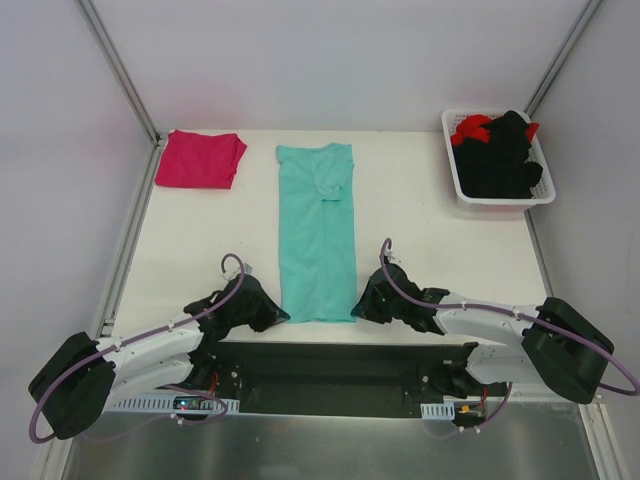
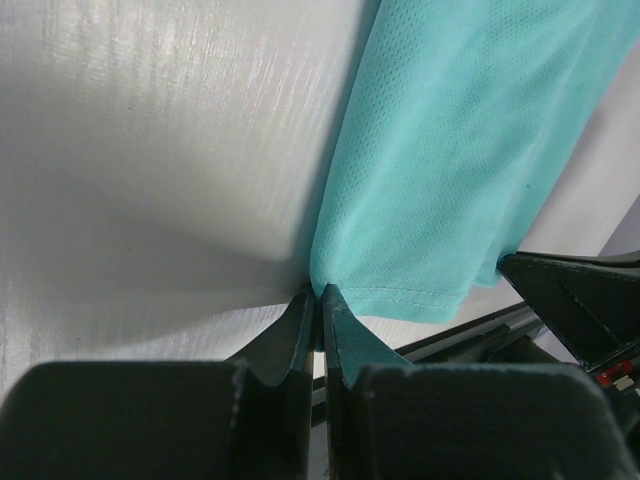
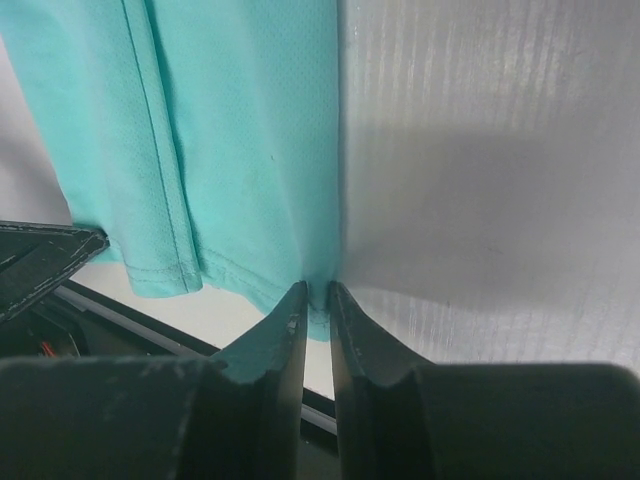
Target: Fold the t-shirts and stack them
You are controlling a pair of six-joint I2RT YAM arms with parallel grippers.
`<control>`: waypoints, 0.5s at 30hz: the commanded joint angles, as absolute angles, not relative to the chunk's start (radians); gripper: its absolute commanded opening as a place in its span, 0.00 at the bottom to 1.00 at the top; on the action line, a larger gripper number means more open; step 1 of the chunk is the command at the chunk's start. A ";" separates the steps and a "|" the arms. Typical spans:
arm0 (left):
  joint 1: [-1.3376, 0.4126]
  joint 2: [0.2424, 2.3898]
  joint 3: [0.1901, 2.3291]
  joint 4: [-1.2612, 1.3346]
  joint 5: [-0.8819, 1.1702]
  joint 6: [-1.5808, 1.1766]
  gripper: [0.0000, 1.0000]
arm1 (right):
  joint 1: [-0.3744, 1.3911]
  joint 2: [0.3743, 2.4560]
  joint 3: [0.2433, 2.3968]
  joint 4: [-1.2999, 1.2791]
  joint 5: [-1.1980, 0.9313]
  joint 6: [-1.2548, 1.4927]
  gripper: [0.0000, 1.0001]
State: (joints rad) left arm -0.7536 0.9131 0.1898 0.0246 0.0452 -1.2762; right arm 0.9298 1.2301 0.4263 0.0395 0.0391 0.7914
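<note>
The teal t-shirt (image 1: 317, 232) lies in the middle of the table, folded into a long narrow strip, collar at the far end. My left gripper (image 1: 283, 316) is shut on its near left hem corner; in the left wrist view (image 2: 318, 292) the fingers pinch the teal cloth (image 2: 450, 170). My right gripper (image 1: 354, 312) is slightly open at the near right hem corner, seen in the right wrist view (image 3: 316, 290) with teal cloth (image 3: 240, 140) between the fingers. The magenta-pink t-shirt (image 1: 201, 158) lies folded at the far left corner.
A white basket (image 1: 496, 195) at the far right holds black (image 1: 500, 160) and red (image 1: 472, 128) garments. The table's near edge and a dark base rail (image 1: 330, 372) run just below both grippers. Metal frame posts stand at the far corners.
</note>
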 commanded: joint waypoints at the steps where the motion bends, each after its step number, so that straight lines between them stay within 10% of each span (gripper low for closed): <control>1: -0.762 0.943 0.187 -0.017 0.034 -1.266 0.01 | 0.939 1.216 0.468 0.025 0.046 0.772 0.19; 15: -0.762 0.945 0.186 -0.009 0.040 -1.266 0.01 | 0.937 1.207 0.485 0.005 0.081 0.755 0.40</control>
